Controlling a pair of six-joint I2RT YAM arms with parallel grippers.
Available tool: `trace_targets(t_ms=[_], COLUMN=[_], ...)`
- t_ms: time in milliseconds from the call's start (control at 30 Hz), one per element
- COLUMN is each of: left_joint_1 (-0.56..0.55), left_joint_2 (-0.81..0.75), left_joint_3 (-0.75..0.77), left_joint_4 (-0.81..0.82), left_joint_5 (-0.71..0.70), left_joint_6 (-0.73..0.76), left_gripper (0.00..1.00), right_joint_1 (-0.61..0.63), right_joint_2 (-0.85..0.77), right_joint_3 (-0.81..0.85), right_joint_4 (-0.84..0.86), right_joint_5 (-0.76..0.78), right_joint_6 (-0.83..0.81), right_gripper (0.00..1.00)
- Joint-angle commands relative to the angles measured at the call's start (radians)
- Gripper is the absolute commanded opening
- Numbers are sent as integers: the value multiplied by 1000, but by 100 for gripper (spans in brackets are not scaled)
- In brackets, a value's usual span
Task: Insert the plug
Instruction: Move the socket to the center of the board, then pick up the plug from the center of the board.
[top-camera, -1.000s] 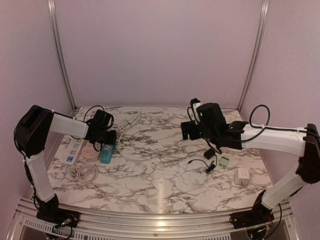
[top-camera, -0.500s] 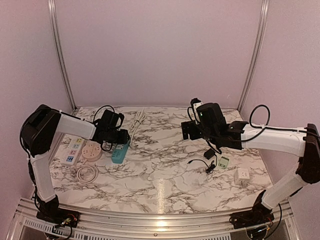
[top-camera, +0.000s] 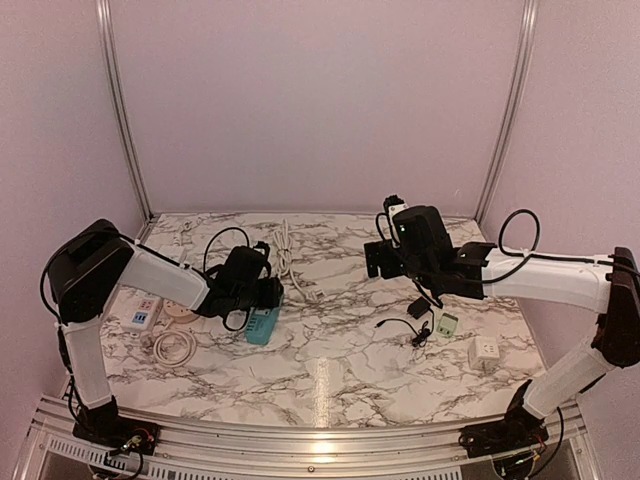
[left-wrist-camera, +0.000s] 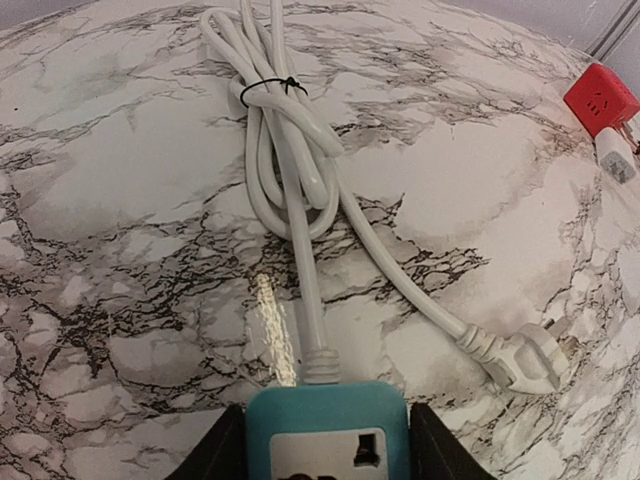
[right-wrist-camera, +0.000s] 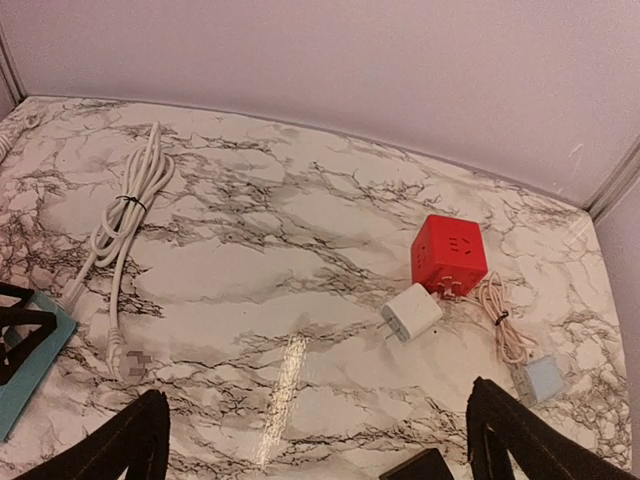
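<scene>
While the left gripper (left-wrist-camera: 328, 455) pinches the teal power strip (left-wrist-camera: 330, 410) between its partly closed fingers, the strip's white cord (left-wrist-camera: 300, 170) runs out ahead, and the white plug (left-wrist-camera: 525, 360) lies ahead to the right on the marble table (left-wrist-camera: 120, 300). Right gripper (right-wrist-camera: 320, 440): fingers spread wide, holding nothing.

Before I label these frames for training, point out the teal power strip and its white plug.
teal power strip (left-wrist-camera: 327, 412), left wrist view, top face
white plug (left-wrist-camera: 522, 364), left wrist view, plug body
</scene>
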Motion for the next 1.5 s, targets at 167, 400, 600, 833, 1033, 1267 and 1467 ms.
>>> trace_targets(t_ms=[167,400,600,833,1033,1267,1467], left_joint_1=[-79,-114,-191,-424,-476,-621,-713], left_joint_2=[9,-57,-255,-647,-913,-991,-827], left_joint_3=[-46,-113,-250,-343,-619,-743,-612], left_joint_4=[9,84,132,-86,39,37,-56], left_joint_5=[-69,-65,-116,-396,-410,-660,-765], left_joint_6=[-64,-74,-62,45,1,-40,8], left_gripper=[62,85,99,99,99,99,99], right_joint_1=[-3,-6,-40,-192,-218,-223,-224], right_joint_2=[-13,-27,-44,-147,-219,-193,-218], right_joint_3=[22,19,27,-60,-205,-279,-315], right_joint_4=[15,6,-44,-95,-140,-204,-378], right_joint_5=[27,5,-20,-168,56,171,230], right_joint_6=[17,43,100,269,331,459,572], right_gripper=[98,99,99,99,95,92,88])
